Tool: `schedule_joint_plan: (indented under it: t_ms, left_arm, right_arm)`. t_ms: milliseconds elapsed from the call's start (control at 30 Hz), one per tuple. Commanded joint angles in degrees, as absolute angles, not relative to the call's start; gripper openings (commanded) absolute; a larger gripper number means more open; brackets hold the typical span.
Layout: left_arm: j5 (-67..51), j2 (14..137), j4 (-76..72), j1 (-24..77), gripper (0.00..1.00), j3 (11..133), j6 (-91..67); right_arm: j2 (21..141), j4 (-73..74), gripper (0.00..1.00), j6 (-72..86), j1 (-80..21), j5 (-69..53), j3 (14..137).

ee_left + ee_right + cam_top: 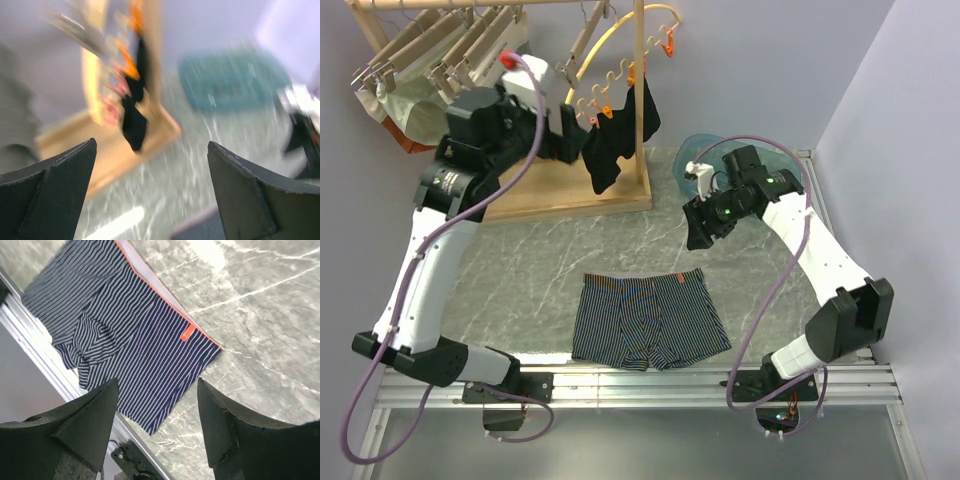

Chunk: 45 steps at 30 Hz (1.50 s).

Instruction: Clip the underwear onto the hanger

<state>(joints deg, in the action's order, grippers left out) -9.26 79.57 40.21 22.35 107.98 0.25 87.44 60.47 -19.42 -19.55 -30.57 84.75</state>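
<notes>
Where the two arm bases are bolted at the near edge, one pair of dark navy, pale-pinstriped boxer briefs (648, 322) lies flat on the grey marbled table (520, 260), just in from the metal rail. Its long axis runs left to right. The two leg openings point toward the arms, and the waistband, with its small orange tag (678, 279), points away.

Beyond it, the right gripper (156, 385) hangs above the table, looking down on the briefs, its two black fingers spread with nothing between them. Farther back sits one teal, see-through tub (712, 150). The right arm covers most of it, so I cannot tell what it holds.

To the left stands one pale wooden rack (560, 192). The left gripper (151, 145) is raised in front of it, jaws wide apart and empty. It is near one black garment (616, 140), which hangs from a yellow curved arc with orange pegs (669, 40). At the far left, pale wooden bar hangers with metal clips (440, 55) hang from the rack's rail, perhaps five; they overlap too much to count surely.
</notes>
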Motion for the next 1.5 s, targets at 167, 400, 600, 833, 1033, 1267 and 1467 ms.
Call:
schedule_joint_plan:
  t_ms: [167, 400, 600, 833, 1033, 1267, 1467]
  left_arm:
    - [8.7, 81.9, 27.7, 20.0, 0.99, 113.5, -12.8]
    - [2.5, 86.2, 20.9, 15.7, 0.99, 113.5, -17.7]
    - [-4.6, 89.3, 16.6, 13.8, 0.95, 113.6, -24.0]
    - [-7.9, 90.8, 14.0, 13.5, 0.94, 113.7, -25.3]
    - [-6.3, 93.2, 10.1, 13.5, 0.85, 112.3, -27.9]
    - [-5.8, 95.9, 6.1, 13.5, 0.76, 112.9, -28.3]
    - [-5.4, 96.9, 4.7, 13.5, 0.59, 113.2, -27.7]
  right_arm:
    - [83.4, 56.1, 0.77, -11.6, -18.0, -30.0, 85.7]
    - [83.8, 56.0, 0.78, -9.8, -18.1, -30.5, 88.2]
    - [83.8, 54.8, 0.78, -9.6, -18.1, -30.8, 86.4]
    - [83.6, 54.2, 0.78, -9.7, -18.1, -31.1, 85.3]
    - [84.1, 53.7, 0.78, -9.6, -18.1, -31.5, 85.0]
    - [84.1, 53.4, 0.78, -9.4, -18.1, -31.5, 84.7]
    - [84.0, 53.3, 0.78, -9.3, -18.1, -31.5, 84.4]
